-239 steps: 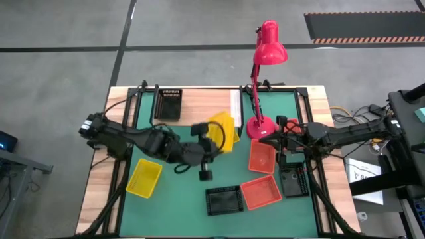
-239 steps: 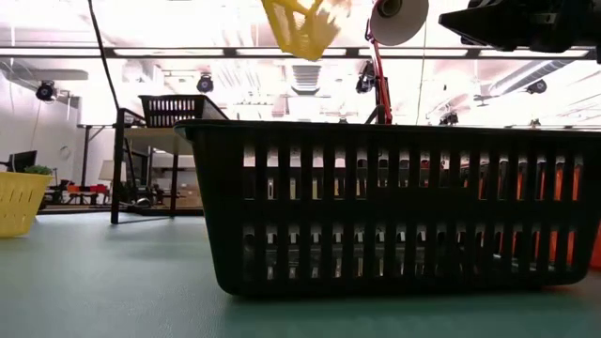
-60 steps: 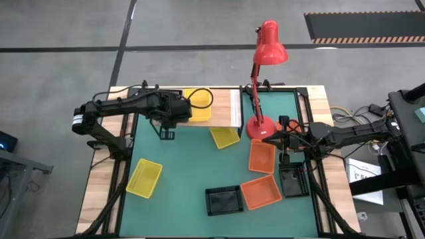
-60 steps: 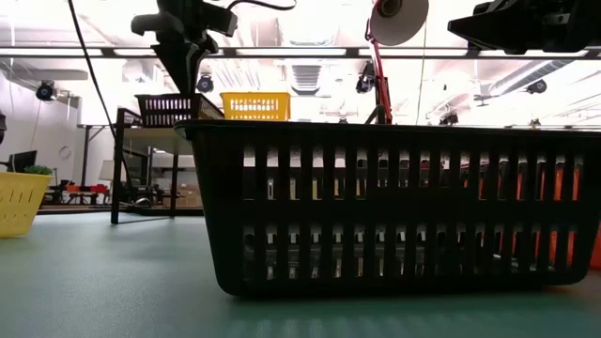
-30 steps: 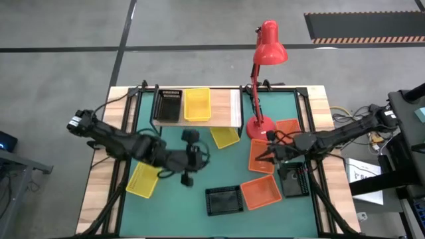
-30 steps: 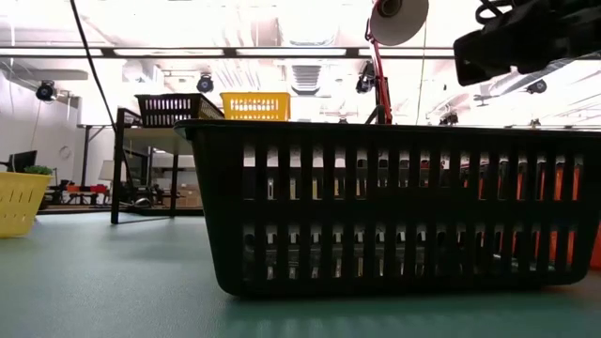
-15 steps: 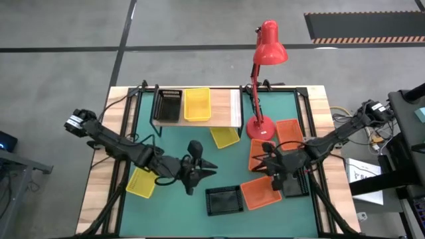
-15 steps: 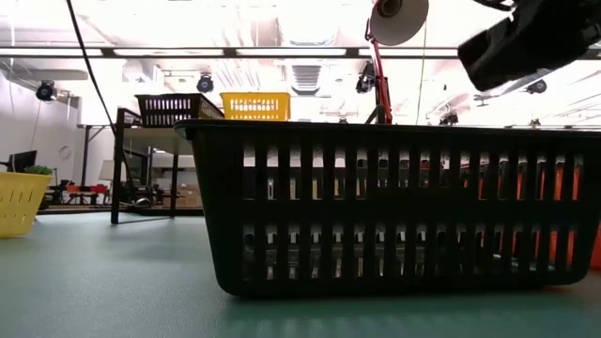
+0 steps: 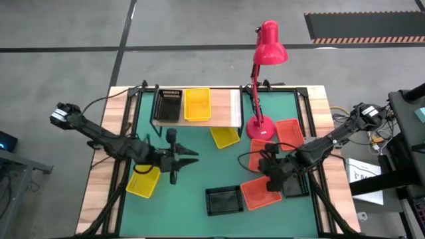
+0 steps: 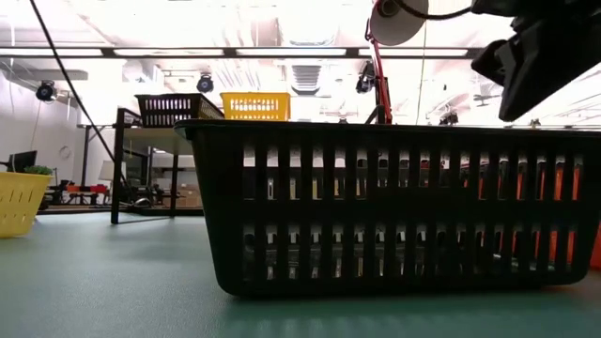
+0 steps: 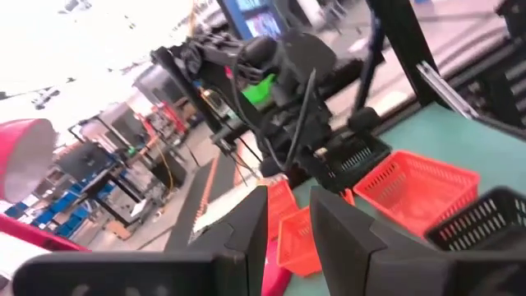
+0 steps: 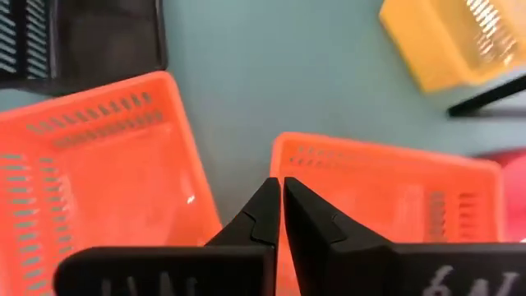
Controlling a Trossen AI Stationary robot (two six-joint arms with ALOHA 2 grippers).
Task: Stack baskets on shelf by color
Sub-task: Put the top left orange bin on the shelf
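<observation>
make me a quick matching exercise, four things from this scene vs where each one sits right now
Things:
1. black basket
2. yellow basket
3. red desk lamp
4. left end effector

Places:
A. base on the green table beside the shelf
B. over the table, above bare green mat
C. on the shelf, at its outer end
D. on the shelf, at its middle

Pairs: 1-C, 2-D, 3-A, 4-B

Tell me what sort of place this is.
Probably a robotics lab or workshop: bright ceiling strip lights, distant workbenches with monitors, and a green-topped wooden-edged table ringed by bare concrete floor.
</observation>
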